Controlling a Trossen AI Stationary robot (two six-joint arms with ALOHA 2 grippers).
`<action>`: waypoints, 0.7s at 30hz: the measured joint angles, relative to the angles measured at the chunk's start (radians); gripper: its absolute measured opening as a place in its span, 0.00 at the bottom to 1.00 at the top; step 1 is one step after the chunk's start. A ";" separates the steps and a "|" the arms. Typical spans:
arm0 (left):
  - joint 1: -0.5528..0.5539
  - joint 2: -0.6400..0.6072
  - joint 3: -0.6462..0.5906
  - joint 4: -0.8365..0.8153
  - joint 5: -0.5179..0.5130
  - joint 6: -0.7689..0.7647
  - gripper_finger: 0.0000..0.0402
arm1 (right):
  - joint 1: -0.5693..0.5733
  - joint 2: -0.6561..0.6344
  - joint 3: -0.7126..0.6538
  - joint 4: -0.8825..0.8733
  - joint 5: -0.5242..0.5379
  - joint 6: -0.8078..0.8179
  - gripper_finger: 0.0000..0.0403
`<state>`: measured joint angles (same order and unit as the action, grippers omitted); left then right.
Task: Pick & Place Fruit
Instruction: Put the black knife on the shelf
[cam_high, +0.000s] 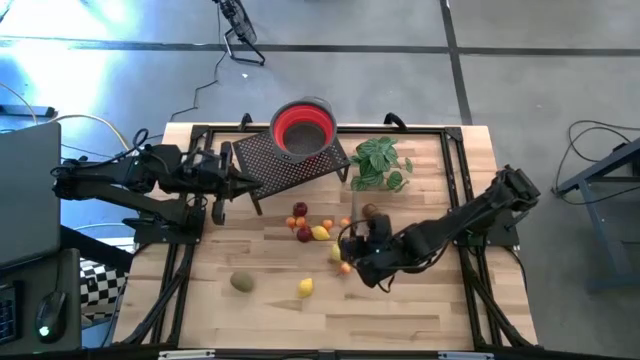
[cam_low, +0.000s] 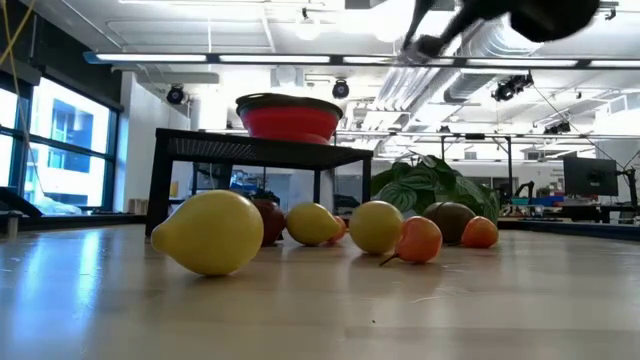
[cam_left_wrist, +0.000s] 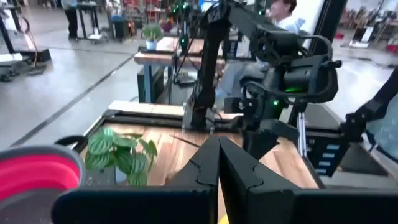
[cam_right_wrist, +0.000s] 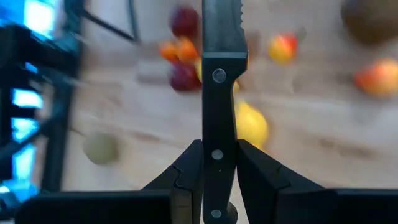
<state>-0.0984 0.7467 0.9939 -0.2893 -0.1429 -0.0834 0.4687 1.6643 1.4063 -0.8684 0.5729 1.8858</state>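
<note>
Small toy fruit lies on the wooden table: a cluster of red, orange and yellow pieces (cam_high: 310, 226), a lemon (cam_high: 306, 287), a kiwi-like oval (cam_high: 241, 282) and a brown piece (cam_high: 370, 211). My right gripper (cam_high: 352, 245) hangs above the fruit at the table's middle right, shut on a black-handled knife (cam_right_wrist: 219, 81). Its serrated blade (cam_right_wrist: 221, 28) points ahead over the fruit. My left gripper (cam_high: 240, 181) is shut on nothing, raised at the table's left beside the black rack (cam_high: 285, 162). In the left wrist view its fingers (cam_left_wrist: 219, 163) are pressed together. My right gripper pinches the knife's black riveted handle (cam_right_wrist: 219, 144) between its two fingers (cam_right_wrist: 186, 177). The knife lies along the fingers, its blade reaching forward past their tips. The gripper slants downward, and the knife is lifted clear of the table above the fruit.
A red bowl (cam_high: 303, 128) stands on the perforated black rack at the far middle. A green leafy plant (cam_high: 380, 165) sits to its right. Bare wood lies along the near edge (cam_high: 400, 320). A person shows beyond the table (cam_left_wrist: 283, 12).
</note>
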 joint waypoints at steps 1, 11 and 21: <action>0.000 0.000 0.000 0.001 0.000 0.000 0.00 | -0.003 -0.007 0.000 0.004 0.037 -0.012 0.17; 0.000 0.018 0.000 -0.001 0.001 -0.076 0.00 | -0.086 -0.024 0.001 0.230 0.201 -0.336 0.17; 0.000 0.037 0.000 0.002 0.001 -0.082 0.00 | -0.174 -0.070 0.001 0.350 0.214 -0.637 0.17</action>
<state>-0.0986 0.7834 0.9943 -0.2872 -0.1417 -0.1652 0.2950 1.5942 1.4072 -0.5186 0.7868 1.2490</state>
